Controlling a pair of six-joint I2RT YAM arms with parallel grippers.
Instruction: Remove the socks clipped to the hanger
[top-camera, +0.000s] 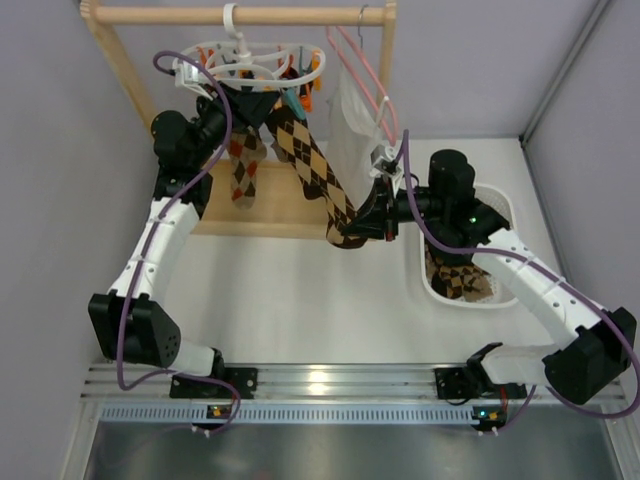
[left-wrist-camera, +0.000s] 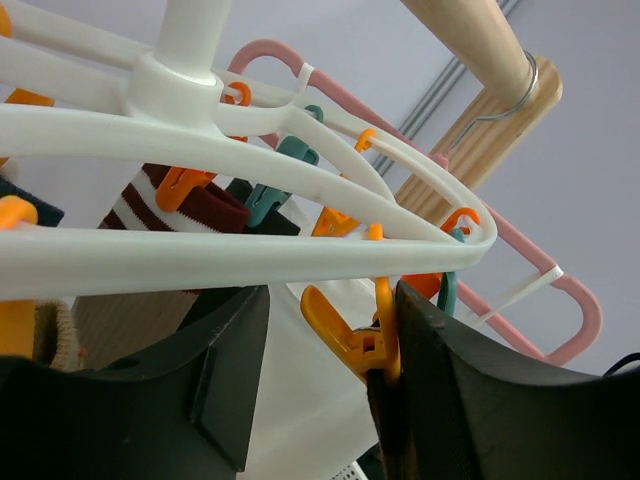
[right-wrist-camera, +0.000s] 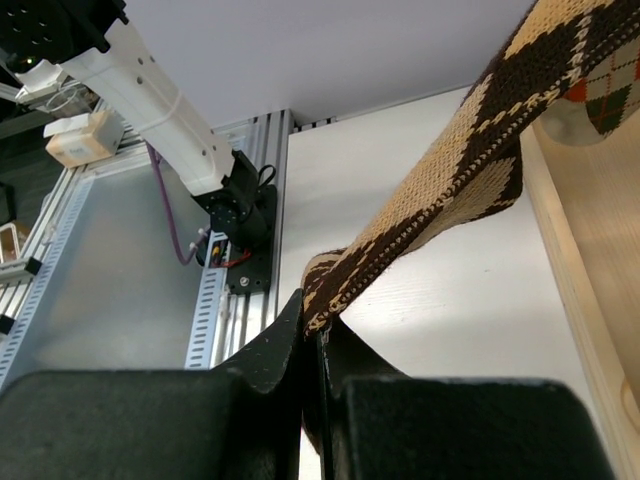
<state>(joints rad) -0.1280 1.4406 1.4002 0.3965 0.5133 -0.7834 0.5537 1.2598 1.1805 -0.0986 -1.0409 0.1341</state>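
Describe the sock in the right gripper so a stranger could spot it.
On the back wooden rail hangs a white ring hanger. Its long brown diamond sock stretches slantwise to the right gripper; the orange-diamond sock beside it hangs straight.

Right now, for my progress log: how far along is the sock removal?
Done: a loose sock lies in the basket. In hand: the right gripper pinches the stretched argyle sock; the left gripper straddles an orange clothespin. Left: the striped-cuff sock and others hang from the hanger.
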